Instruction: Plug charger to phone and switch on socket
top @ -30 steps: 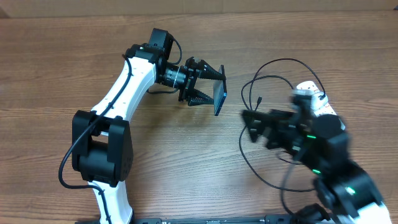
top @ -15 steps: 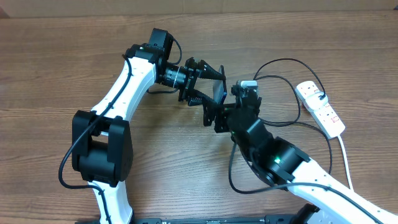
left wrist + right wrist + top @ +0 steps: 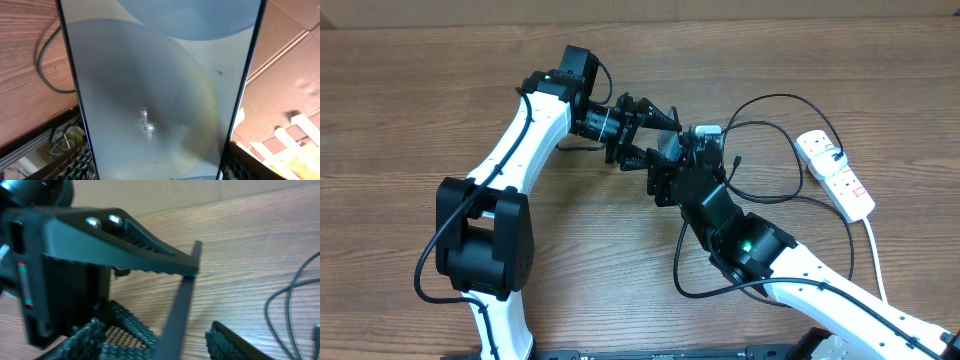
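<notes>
Overhead: stretched rightward across the wood-grain table (image 3: 420, 100) with the white left arm, elbow bent, and its ribbed black left gripper (image 3: 665, 140) clamped on the phone (image 3: 150, 90), a slim glossy slab with a pale blue-grey screen, turned on edge (only a thin dark rim from the right wrist). Angled in from the lower right with the right gripper (image 3: 154, 327), toothed black fingers spread to either side of that rim, a gap showing on one side. Looped just beyond, the thin black charger (image 3: 775, 96), between the grippers and the long white socket (image 3: 837, 172) with red switches.
</notes>
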